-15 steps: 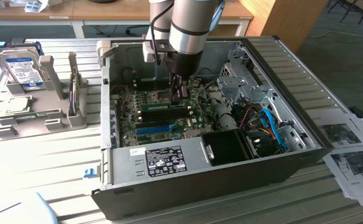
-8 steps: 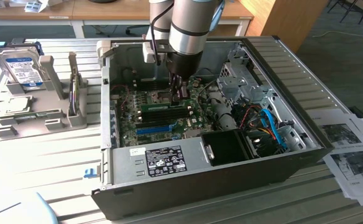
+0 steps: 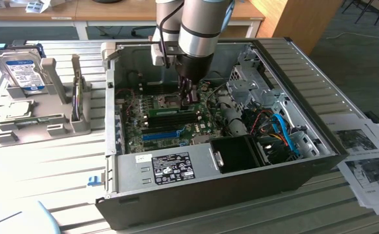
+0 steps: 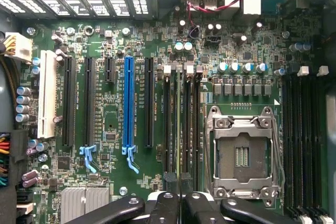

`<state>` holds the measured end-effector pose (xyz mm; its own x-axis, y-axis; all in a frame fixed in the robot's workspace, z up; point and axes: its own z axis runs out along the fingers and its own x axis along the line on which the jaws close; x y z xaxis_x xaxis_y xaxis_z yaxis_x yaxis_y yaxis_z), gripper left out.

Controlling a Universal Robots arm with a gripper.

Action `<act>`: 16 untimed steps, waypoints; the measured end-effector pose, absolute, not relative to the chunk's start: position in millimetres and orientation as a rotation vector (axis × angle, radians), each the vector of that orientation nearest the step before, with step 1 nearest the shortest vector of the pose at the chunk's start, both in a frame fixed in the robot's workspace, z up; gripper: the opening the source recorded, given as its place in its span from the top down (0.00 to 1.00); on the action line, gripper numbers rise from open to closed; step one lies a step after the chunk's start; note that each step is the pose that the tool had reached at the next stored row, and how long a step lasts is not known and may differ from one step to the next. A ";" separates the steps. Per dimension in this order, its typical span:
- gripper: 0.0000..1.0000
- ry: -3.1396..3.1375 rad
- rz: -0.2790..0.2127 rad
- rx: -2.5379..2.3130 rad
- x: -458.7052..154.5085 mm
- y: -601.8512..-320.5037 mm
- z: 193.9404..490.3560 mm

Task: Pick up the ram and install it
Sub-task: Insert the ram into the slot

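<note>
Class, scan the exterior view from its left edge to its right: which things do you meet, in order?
Blue-labelled hard drive → gripper → black fan housing → blue cables → printed sheets.

Open overhead of the gripper point(image 3: 188, 97): case open on top, free way straight up along the arm. Directly beneath the fingertips, black memory slots point(image 4: 167, 124) packed close, narrow gaps between. Just beside them, CPU socket point(image 4: 244, 153) with raised metal frame. Toward the exterior view's right of the gripper, drive cage point(image 3: 248, 80) and tangled cables point(image 3: 280, 131); nearer that camera, black fan shroud point(image 3: 238, 153) and power supply point(image 3: 170, 168). Hemmed all round by case walls point(image 3: 209, 195).
</note>
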<state>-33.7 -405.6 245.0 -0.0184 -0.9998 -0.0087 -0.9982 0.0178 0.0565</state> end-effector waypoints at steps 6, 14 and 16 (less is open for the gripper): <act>0.89 -2.217 -0.072 2.177 -32.6 -405.6 245.0; 0.89 -2.217 -0.072 2.177 -32.6 -407.5 245.0; 0.89 -2.217 -0.072 2.177 -32.6 -408.3 245.0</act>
